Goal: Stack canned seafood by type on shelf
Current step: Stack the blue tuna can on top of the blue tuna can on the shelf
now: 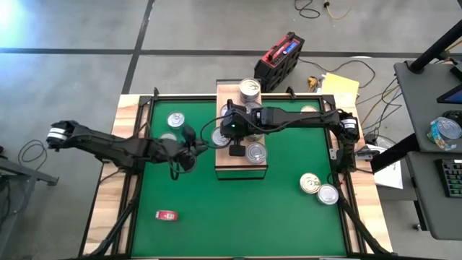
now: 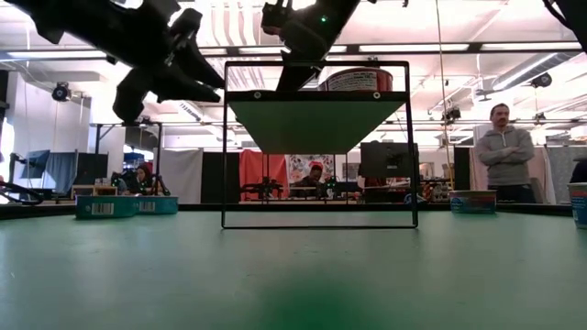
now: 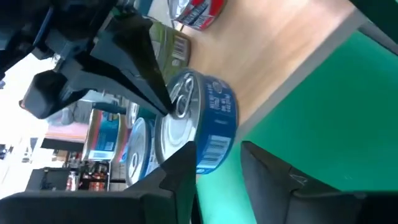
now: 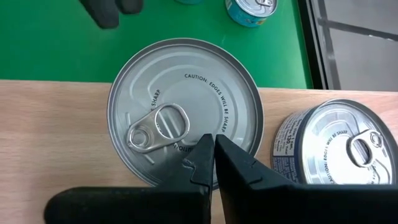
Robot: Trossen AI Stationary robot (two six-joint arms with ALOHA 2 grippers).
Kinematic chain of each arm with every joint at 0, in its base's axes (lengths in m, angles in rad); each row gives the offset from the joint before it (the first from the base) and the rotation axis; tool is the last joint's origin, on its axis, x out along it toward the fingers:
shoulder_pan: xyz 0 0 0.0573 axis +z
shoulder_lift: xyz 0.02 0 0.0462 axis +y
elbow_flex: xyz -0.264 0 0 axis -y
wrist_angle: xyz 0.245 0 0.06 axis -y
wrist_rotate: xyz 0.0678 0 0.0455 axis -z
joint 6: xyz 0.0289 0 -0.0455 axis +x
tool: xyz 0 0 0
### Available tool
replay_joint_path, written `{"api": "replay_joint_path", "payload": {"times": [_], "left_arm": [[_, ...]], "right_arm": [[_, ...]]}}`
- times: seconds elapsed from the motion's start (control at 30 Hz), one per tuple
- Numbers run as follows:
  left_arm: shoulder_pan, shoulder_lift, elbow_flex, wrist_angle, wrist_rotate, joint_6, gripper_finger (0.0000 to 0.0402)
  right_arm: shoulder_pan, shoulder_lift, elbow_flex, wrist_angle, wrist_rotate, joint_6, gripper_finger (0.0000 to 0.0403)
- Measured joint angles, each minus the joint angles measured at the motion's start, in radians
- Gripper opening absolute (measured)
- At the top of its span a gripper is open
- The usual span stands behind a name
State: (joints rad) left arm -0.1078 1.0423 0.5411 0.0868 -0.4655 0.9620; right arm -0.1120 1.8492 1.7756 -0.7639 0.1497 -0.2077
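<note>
my right gripper (image 4: 214, 163) hangs closed and empty just over the silver-lidded can (image 4: 185, 112) on the shelf (image 4: 56, 137); i should open wide before descending. left gripper (image 3: 217, 177) waits open beside a blue can (image 3: 202, 124).

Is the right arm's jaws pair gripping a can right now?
No: in the right wrist view the right gripper has its jaws closed together, empty, above a silver-lidded can on the shelf.

Light-wood shelf (image 1: 225, 165) bearing several silver-lidded tins (image 1: 255, 152) on a green mat (image 1: 238, 209) with scattered tins (image 1: 310, 183).
</note>
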Motion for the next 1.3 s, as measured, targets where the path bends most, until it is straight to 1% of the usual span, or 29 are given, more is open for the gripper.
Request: {"api": "replay_joint_path", "payload": {"times": [0.17, 0.37, 0.5, 0.57, 0.7, 0.73, 0.9, 1.1, 1.23, 1.3], "left_arm": [[0.000, 0.031, 0.000, 0.057, -0.076, 0.001, 0.0156], [0.001, 0.081, 0.000, 0.061, -0.062, 0.025, 0.0216], [0.001, 0.117, 0.000, 0.094, -0.069, 0.052, 0.0237], [0.001, 0.134, 0.000, 0.131, -0.089, 0.068, 0.0241], [0.001, 0.154, 0.000, 0.207, -0.196, 0.091, 0.0242], [0.001, 0.157, 0.000, 0.217, -0.209, 0.094, 0.0242], [0.001, 0.182, 0.000, 0.237, -0.206, 0.094, 0.0242], [0.001, 0.242, 0.000, 0.239, -0.199, 0.118, 0.0242], [0.001, 0.285, 0.000, 0.302, -0.205, 0.136, 0.0243], [0.001, 0.299, 0.000, 0.330, -0.207, 0.148, 0.0243]], "right_arm": [[-0.002, 0.000, 0.000, 0.000, -0.001, 0.007, 0.0009], [-0.002, 0.001, 0.000, 0.000, -0.002, 0.008, 0.0009], [-0.002, 0.001, 0.000, 0.000, -0.004, 0.007, 0.0009], [-0.003, 0.001, 0.000, 0.000, -0.019, 0.008, 0.0009], [-0.003, 0.001, 0.000, 0.000, -0.027, 0.009, 0.0009], [-0.003, 0.001, 0.000, 0.000, -0.027, 0.009, 0.0009], [-0.003, 0.001, 0.000, -0.002, -0.027, 0.009, 0.0009], [-0.003, 0.002, 0.000, 0.001, -0.029, 0.010, 0.0009], [-0.003, 0.002, 0.000, 0.000, -0.032, 0.014, 0.0009], [-0.004, 0.002, 0.000, 0.000, -0.056, 0.014, 0.0009]]}}
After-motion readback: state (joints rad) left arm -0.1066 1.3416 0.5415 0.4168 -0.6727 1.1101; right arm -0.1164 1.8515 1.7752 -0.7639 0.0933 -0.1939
